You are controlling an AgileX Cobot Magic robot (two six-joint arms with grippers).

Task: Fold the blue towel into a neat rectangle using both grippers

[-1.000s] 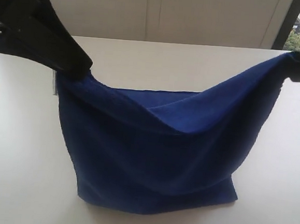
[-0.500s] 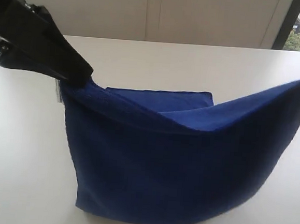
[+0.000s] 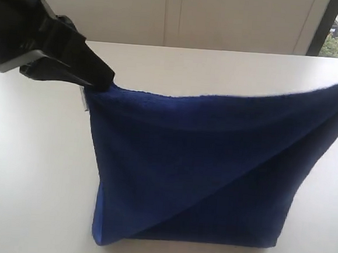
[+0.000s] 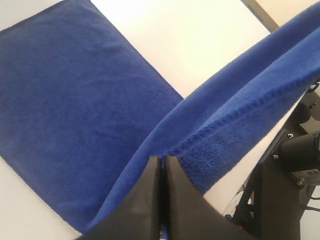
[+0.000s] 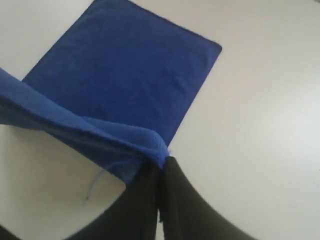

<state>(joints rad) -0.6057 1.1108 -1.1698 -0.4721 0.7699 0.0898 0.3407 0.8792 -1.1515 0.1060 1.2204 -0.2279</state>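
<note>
The left fingers (image 4: 146,202), black and slim, are nearly closed. They pinch one top corner of the big, soft, deep-blue cloth towel (image 3: 200,170). The right fingers (image 5: 186,210) are pressed together and pinch the other top corner. They are past the edge of the outside view, so only the wrist picture shows them.

A second ago the towel's top edge hung down in a droopy dip between the two sets of fingers. Now that edge is pulled almost straight from one set to the other. The lifted half hangs below the fingers like a curtain, with one long slanting crease. The rest of the towel lies flat on the white bench (image 3: 31,168), under and beyond the fingers.

I think this is good for the fold. A tight, straight edge can be laid down neatly over the flat half. The corners have yet to be carried across and lined up. The slanting crease could stay as a wrinkle.
</note>
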